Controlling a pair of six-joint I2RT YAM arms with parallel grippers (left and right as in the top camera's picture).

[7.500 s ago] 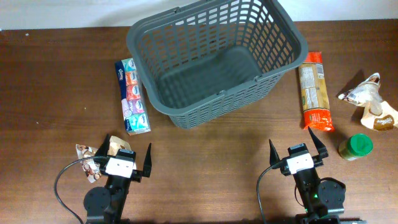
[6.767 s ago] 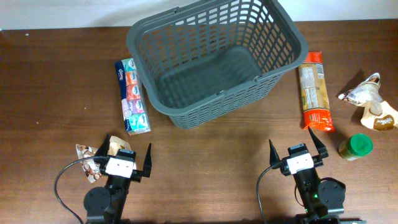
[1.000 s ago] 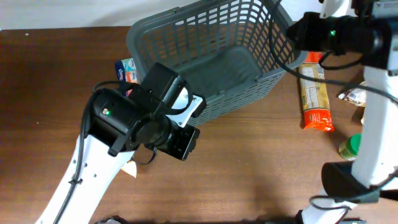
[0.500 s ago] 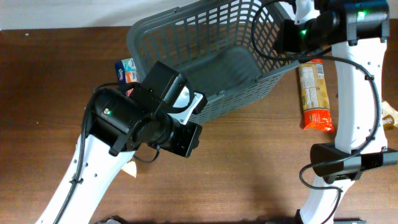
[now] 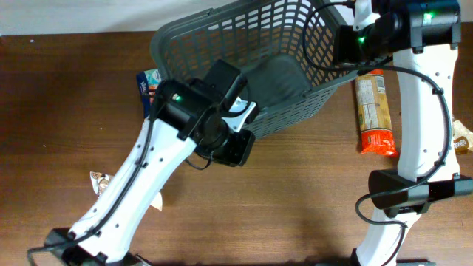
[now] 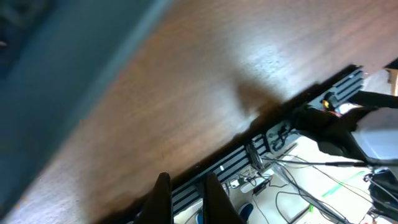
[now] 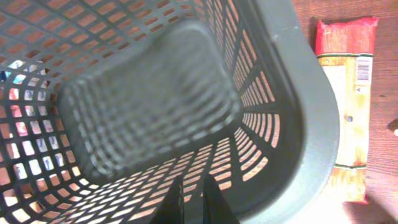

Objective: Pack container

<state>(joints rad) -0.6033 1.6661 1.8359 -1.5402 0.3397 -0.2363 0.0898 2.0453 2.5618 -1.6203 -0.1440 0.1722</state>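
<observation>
The container [image 5: 222, 44], a large dark grey lattice basket, stands at the back middle of the table. My left arm reaches from the front left, its wrist [image 5: 222, 125] over the container's front wall. The left gripper [image 6: 188, 175] is shut with nothing in it, and its blurred wrist view faces the table's front edge. My right gripper [image 7: 193, 177] is shut and empty, hanging over the inside of the container [image 7: 149, 106] by its right rim. From overhead, its dark wrist [image 5: 347, 43] sits at that rim.
A long red-orange packet [image 5: 373, 111] lies right of the container and shows in the right wrist view as the packet [image 7: 348, 99]. A tissue pack [image 5: 148, 81] lies left of the basket, half hidden by my left arm. A small snack wrapper [image 5: 100, 183] lies front left.
My left arm has swung up and to the right, against the container's front wall. My right arm has moved up and back to the right rim, then held still.
</observation>
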